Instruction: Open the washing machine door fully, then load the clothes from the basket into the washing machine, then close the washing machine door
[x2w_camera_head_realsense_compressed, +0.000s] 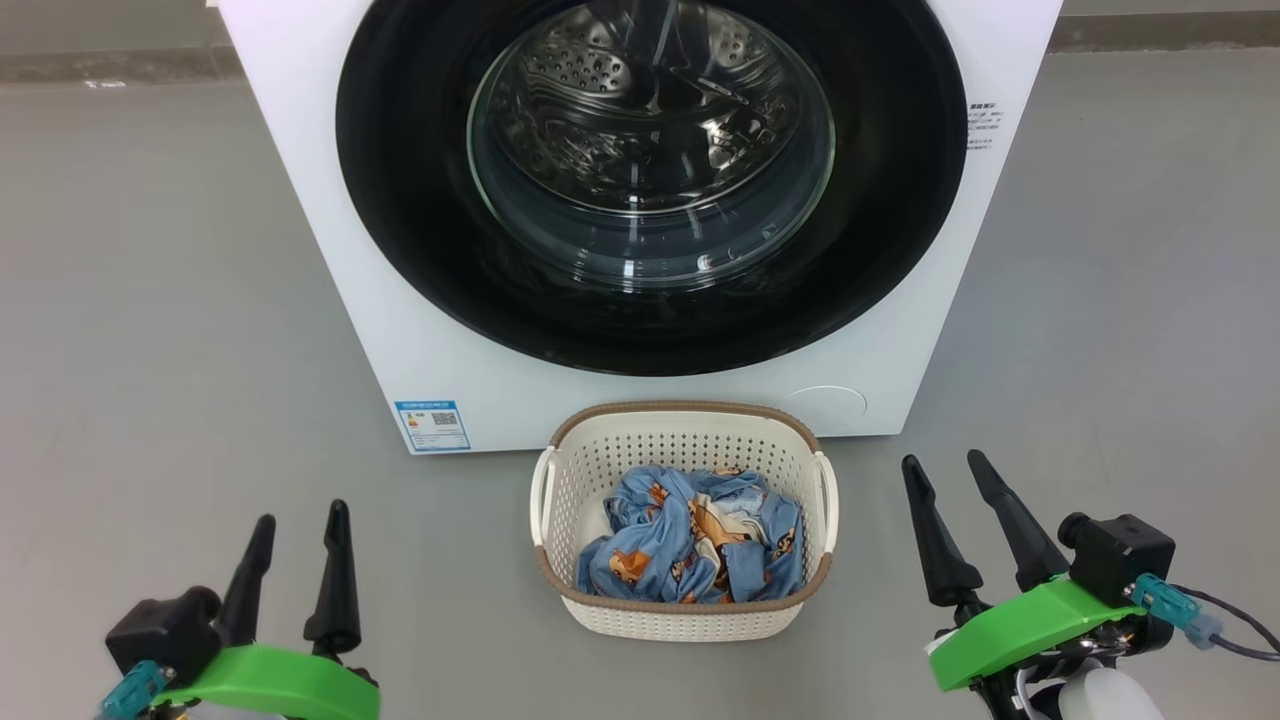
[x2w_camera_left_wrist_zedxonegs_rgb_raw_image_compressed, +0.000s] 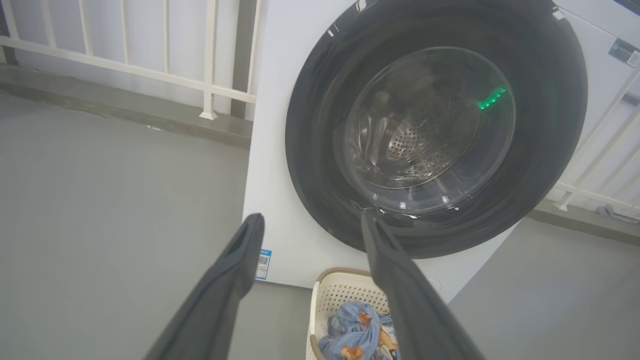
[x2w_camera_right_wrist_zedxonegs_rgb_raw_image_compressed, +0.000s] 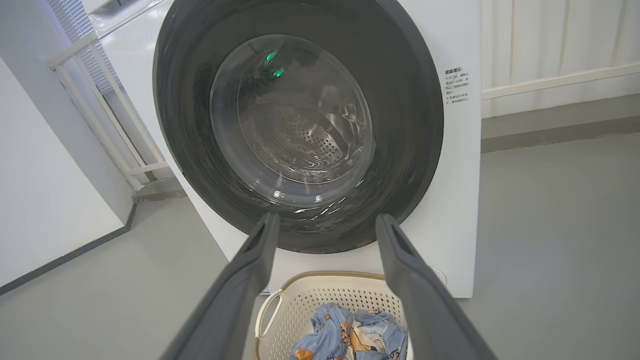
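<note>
Upper centre, door (x2w_camera_head_realsense_compressed: 650, 140) sits closed; clothes (x2w_camera_head_realsense_compressed: 690, 545) all in basket (x2w_camera_head_realsense_compressed: 690, 620); left gripper (x2w_camera_head_realsense_compressed: 300, 515) and right gripper (x2w_camera_head_realsense_compressed: 942, 460) gape empty. Nothing's started yet.

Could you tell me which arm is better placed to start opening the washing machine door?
Right, slightly: the right gripper sits nearer the closed washing machine door than the left gripper. Both are open and empty. I cannot tell the handle side, so this is tentative.
</note>
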